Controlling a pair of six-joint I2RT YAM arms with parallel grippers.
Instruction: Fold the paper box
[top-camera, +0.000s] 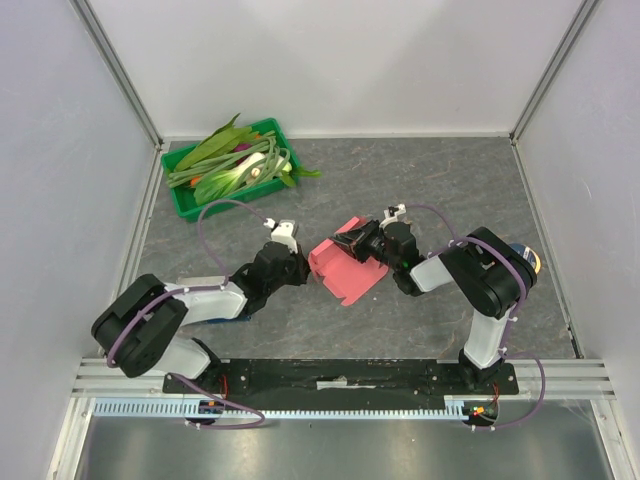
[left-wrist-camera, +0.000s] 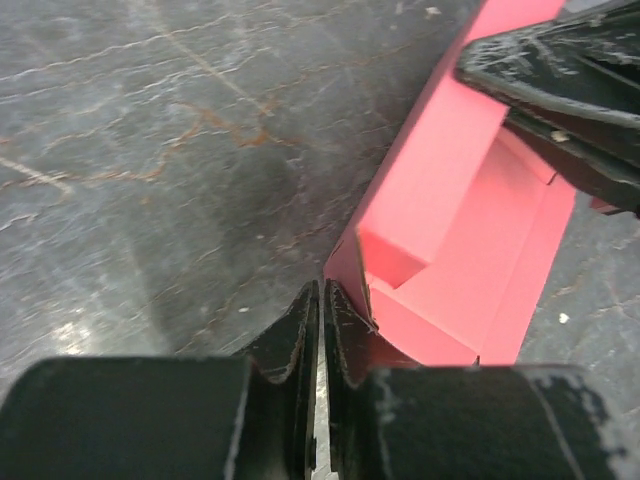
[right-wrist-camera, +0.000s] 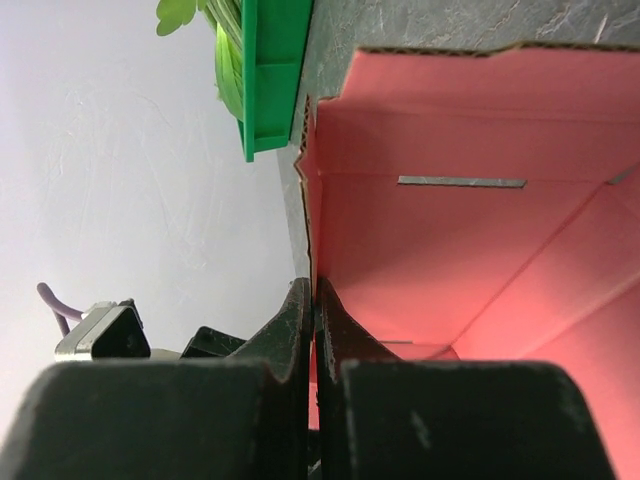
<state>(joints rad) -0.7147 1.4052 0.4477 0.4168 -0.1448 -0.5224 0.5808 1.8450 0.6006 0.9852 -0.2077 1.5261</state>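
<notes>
Grey table (top-camera: 440, 190), green tray (top-camera: 184, 207), paper box (top-camera: 346, 277)

right gripper (right-wrist-camera: 314, 300): clamped on paper box (right-wrist-camera: 450, 240) edge | green tray (right-wrist-camera: 275, 70): beyond, upper left

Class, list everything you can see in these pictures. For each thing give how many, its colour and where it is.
paper box: one, pink-red, middle of the table, partly folded
tray: one, green, far left of the table
vegetables: a bunch, green, piled in the tray
table: one, dark grey, under everything
left arm: one, black and white, near left
right arm: one, black and white, near right
left pincer: one, black, shut on nothing, beside a box corner
right pincer: one, black, shut on a box wall
</notes>
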